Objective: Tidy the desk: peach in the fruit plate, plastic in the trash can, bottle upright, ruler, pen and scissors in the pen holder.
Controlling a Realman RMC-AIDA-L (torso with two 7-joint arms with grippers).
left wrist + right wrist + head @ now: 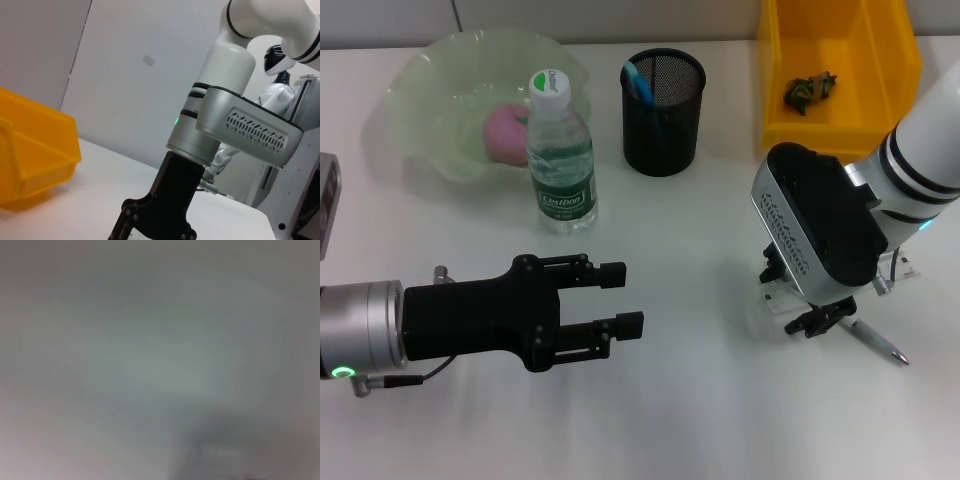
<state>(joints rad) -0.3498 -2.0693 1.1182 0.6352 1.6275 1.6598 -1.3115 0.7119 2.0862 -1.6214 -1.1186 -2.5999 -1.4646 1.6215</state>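
The left gripper [625, 298] is matte black, with two flat, blunt-ended fingers [612, 272] on slotted bars. Behind them sits a black block, then a silver metal cuff [360, 330] with a green light and a thin cable. The right gripper [798, 300] carries a black housing edged by a grey vented panel [778, 232]; its arm [930, 140] is white with black rings.

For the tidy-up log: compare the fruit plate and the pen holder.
The fruit plate is pale green, translucent, wide and shallow with a wavy rim; the pen holder is black mesh, narrow and tall. The plate holds the pink peach; the holder holds something blue. Both stand at the desk's far side, flanking the upright bottle.
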